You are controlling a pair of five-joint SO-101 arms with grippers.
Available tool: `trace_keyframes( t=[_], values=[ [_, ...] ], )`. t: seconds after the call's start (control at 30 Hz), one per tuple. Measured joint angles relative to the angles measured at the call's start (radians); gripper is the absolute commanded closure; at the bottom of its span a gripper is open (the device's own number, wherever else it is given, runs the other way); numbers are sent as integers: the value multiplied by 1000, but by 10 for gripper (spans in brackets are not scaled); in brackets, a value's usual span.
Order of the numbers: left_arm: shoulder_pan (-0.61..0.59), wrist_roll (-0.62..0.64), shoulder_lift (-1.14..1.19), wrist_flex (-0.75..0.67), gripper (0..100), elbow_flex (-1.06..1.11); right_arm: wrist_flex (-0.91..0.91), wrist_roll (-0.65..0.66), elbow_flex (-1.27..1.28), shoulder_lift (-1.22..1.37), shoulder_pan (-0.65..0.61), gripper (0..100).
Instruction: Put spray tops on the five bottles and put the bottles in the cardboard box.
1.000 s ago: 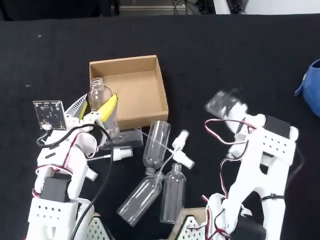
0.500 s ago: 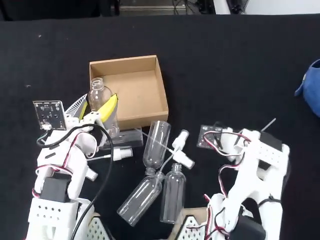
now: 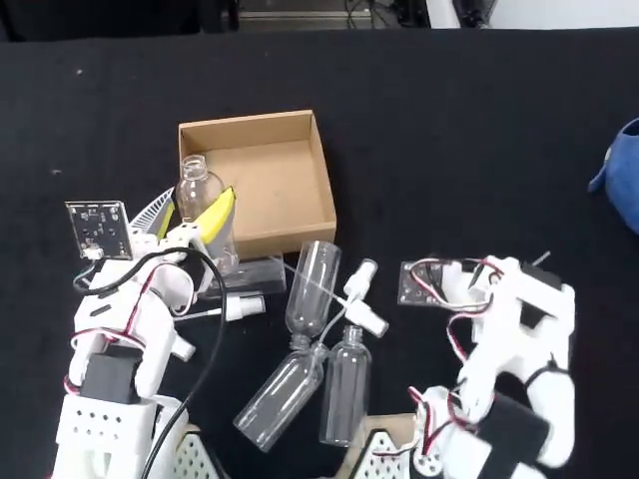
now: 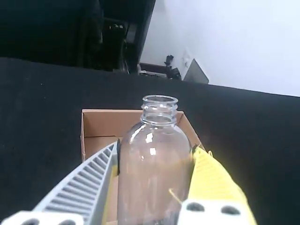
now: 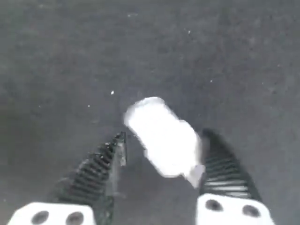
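Observation:
My left gripper (image 4: pixel 157 151) is shut on a clear open-necked bottle (image 4: pixel 153 161), held upright at the front left corner of the cardboard box (image 3: pixel 300 205). That bottle (image 3: pixel 204 205) and the left gripper (image 3: pixel 200 232) also appear in the high view. Three more clear bottles (image 3: pixel 313 287) (image 3: pixel 280 399) (image 3: pixel 346 384) lie on the black table, with white spray tops (image 3: pixel 361 277) (image 3: pixel 370 320) (image 3: pixel 245 305) among them. My right gripper (image 5: pixel 164 138) is open low over the table, a blurred white spray top (image 5: pixel 161 136) between its fingers. The right arm (image 3: pixel 514 339) is folded at the front right.
Another clear bottle (image 3: pixel 245 273) lies against the box's front wall. A blue object (image 3: pixel 621 185) sits at the right edge. A small circuit board (image 3: pixel 98 230) stands beside the left arm. The box is open on top.
The right arm has dropped down and its gripper has turned. The left arm and its bottle have stayed put.

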Motion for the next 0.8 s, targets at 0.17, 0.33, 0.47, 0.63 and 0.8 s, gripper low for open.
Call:
trace_keyframes(
  t=[0.17,0.33,0.47,0.63,0.8],
  values=[
    [0,0,0,0,970,0,-2,-112,-3,25,2,990],
    [0,0,0,0,970,0,5,-479,-2,-54,5,988],
    [0,0,0,0,970,0,6,-865,-2,-146,17,988],
    [0,0,0,0,967,0,109,-1204,-94,-241,31,988],
    [0,0,0,-29,967,0,365,-1468,-402,-293,-115,988]
  ],
)
